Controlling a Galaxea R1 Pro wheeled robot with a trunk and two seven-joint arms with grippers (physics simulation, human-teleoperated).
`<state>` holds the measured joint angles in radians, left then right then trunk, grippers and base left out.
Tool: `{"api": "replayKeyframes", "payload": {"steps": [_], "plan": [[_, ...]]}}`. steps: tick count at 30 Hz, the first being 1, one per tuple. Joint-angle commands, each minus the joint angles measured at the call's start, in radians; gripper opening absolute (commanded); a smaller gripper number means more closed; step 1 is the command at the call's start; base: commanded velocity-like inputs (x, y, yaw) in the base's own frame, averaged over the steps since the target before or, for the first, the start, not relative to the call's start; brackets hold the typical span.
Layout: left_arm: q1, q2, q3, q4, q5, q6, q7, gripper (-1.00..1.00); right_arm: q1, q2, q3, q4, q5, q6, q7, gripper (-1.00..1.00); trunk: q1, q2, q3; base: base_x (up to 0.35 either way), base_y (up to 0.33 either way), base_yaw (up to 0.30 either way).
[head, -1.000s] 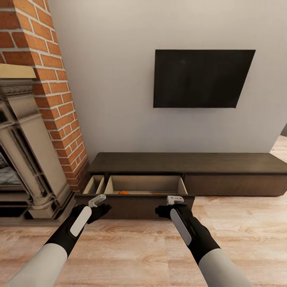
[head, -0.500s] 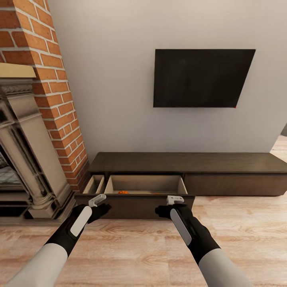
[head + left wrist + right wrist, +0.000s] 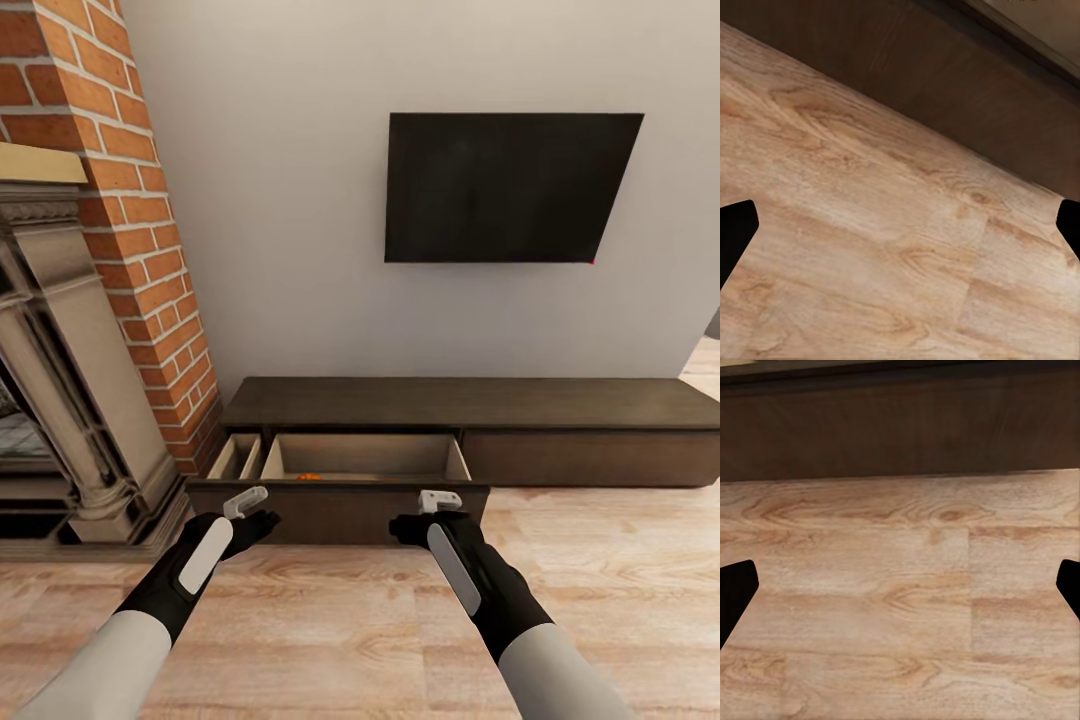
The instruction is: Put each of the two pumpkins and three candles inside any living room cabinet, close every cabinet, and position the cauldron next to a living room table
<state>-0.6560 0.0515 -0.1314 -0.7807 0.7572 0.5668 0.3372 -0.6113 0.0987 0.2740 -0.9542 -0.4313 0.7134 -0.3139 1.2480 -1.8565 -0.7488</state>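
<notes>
The cabinet (image 3: 470, 402) is a long, low dark-brown unit against the wall, and its wide left drawer (image 3: 340, 512) is pulled out. A sliver of orange pumpkin (image 3: 310, 477) peeks over the drawer front, low in the pale tan inside. My left gripper (image 3: 248, 512) hangs in front of the drawer's left end and my right gripper (image 3: 432, 512) in front of its right end. Both point down at the floor. In the wrist views the left gripper (image 3: 900, 232) and right gripper (image 3: 900, 589) are open and hold nothing. Candles, cauldron and table are out of view.
A brick chimney (image 3: 130, 200) and a stone fireplace surround (image 3: 70, 400) stand close on the left. A dark TV (image 3: 510, 188) hangs on the wall above the cabinet. Wood floor (image 3: 350, 620) runs beneath both arms and to the right.
The whole picture has shifted a little, with the TV and cabinet higher in frame, so the camera has moved. Less of the pumpkin shows over the drawer front. The arms look unchanged.
</notes>
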Motion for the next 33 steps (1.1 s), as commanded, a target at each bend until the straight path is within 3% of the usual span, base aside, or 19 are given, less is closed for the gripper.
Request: {"api": "replayKeyframes", "payload": {"steps": [1,9,16,24,30,33], "plan": [[-0.001,0.001,-0.005,-0.002,0.010,-0.002,0.010,1.00,-0.001,0.000,0.002,-0.001,-0.010,0.001,-0.010,1.00,0.004,-0.008,-0.004,0.000,0.000,0.000],[-0.001,0.001,-0.029,-0.002,0.010,-0.050,0.009,1.00,-0.001,0.000,0.004,-0.002,-0.008,-0.014,-0.011,1.00,0.035,-0.064,-0.029,0.000,0.000,0.000],[-0.001,-0.001,-0.077,0.001,0.011,-0.105,0.009,1.00,-0.001,0.000,0.004,-0.001,-0.003,-0.099,-0.012,1.00,0.061,-0.113,-0.051,0.000,0.000,0.000],[-0.001,-0.006,-0.145,0.024,0.012,-0.263,0.008,1.00,-0.001,0.007,0.014,0.011,0.005,-0.236,-0.015,1.00,0.092,-0.169,-0.076,0.000,0.000,0.000],[-0.001,-0.010,-0.220,0.083,-0.006,-0.387,0.009,1.00,-0.001,0.010,0.014,0.027,0.005,-0.287,-0.016,1.00,0.115,-0.211,-0.095,0.000,0.000,0.000],[-0.001,-0.015,-0.255,0.091,-0.009,-0.452,0.008,1.00,-0.001,0.009,0.014,0.078,0.005,-0.356,-0.014,1.00,0.127,-0.232,-0.104,0.000,0.000,0.000]]}}
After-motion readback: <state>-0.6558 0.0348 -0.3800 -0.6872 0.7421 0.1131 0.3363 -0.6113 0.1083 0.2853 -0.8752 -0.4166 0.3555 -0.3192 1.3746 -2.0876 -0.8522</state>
